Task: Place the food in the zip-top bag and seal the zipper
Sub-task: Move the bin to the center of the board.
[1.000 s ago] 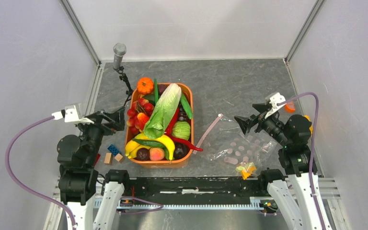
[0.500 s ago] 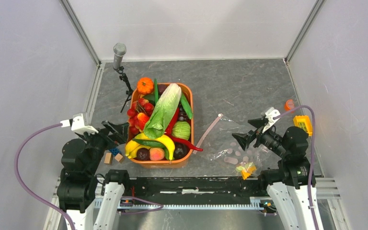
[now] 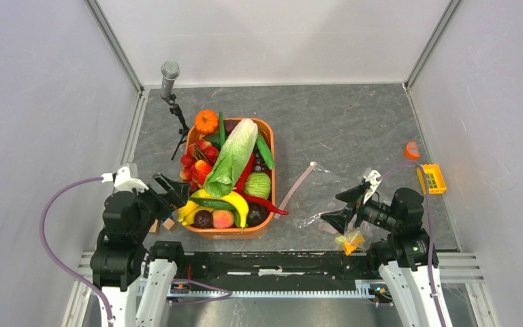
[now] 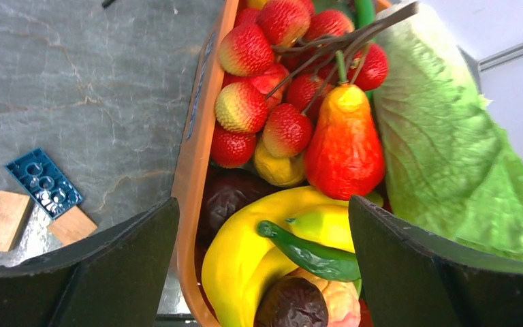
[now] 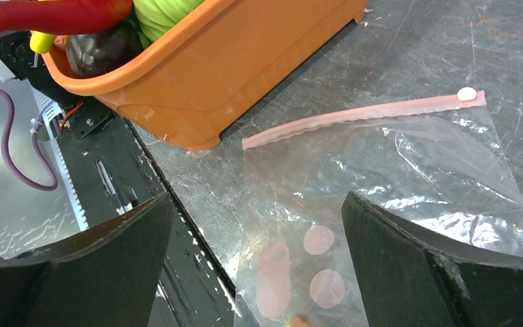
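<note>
The food lies heaped in an orange tub [image 3: 270,170]: a long green-and-white cabbage [image 3: 233,155], a yellow banana [image 3: 228,199], a red chili [image 3: 267,203] and a slim green vegetable [image 3: 264,150]. My left gripper [image 3: 177,192] is open and empty at the tub's near left corner; in its wrist view [image 4: 262,272] the banana [image 4: 245,238] lies between the fingers, with the cabbage [image 4: 442,143] to the right. The clear zip-top bag [image 3: 344,197] lies flat right of the tub, its pink zipper [image 3: 296,185] facing the tub. My right gripper [image 3: 337,210] is open and empty above the bag [image 5: 381,177], with the zipper [image 5: 361,114] ahead of it.
A microphone on a tripod [image 3: 170,75] stands behind the tub. A blue block [image 4: 43,184] and wooden blocks [image 4: 3,219] lie left of the tub. A yellow-orange wedge [image 3: 349,240] sits at the bag's near edge. A yellow box [image 3: 433,178] and an orange cap [image 3: 412,148] lie far right.
Both arms have drawn back toward the near edge. The left gripper now sits by the tub's near left corner; the right gripper has come down over the bag's near part.
</note>
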### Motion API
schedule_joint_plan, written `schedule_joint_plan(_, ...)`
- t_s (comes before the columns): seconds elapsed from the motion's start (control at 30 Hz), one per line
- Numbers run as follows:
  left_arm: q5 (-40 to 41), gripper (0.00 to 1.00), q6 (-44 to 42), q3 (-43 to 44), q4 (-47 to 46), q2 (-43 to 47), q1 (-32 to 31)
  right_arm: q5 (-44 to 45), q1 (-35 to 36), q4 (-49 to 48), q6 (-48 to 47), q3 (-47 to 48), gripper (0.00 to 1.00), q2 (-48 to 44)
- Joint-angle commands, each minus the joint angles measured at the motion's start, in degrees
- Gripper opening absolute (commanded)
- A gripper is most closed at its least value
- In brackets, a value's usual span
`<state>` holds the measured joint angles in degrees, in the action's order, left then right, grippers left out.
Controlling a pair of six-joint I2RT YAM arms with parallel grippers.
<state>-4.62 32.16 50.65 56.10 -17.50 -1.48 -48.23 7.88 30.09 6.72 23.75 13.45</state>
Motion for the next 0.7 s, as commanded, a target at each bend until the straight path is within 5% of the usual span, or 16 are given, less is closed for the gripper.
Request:
schedule_joint_plan(0.0,-1.3,1.00,2.6,-2.6,-1.3,-2.9,0.0,-0.4,0.2,-3.9,1.4,-1.7,0.98,1.7)
schedule_joint_plan(0.33,-1.2,1.00,4.1,-5.8,-4.6,-4.7,0.0,7.4,7.8,-9.6,0.9,-3.6,0.98,8.2)
schedule_joint_plan(0.57,-4.6,1.00,6.6,-8.0,-8.3,-4.8,0.0,28.1,33.5,-25.1,10.6,-7.7,0.99,12.3)
schedule_joint_plan(0.67,-6.0,1.00,7.4,-8.8,-9.4,-4.7,0.0,43.8,50.9,-32.3,12.8,-9.7,0.98,16.6)
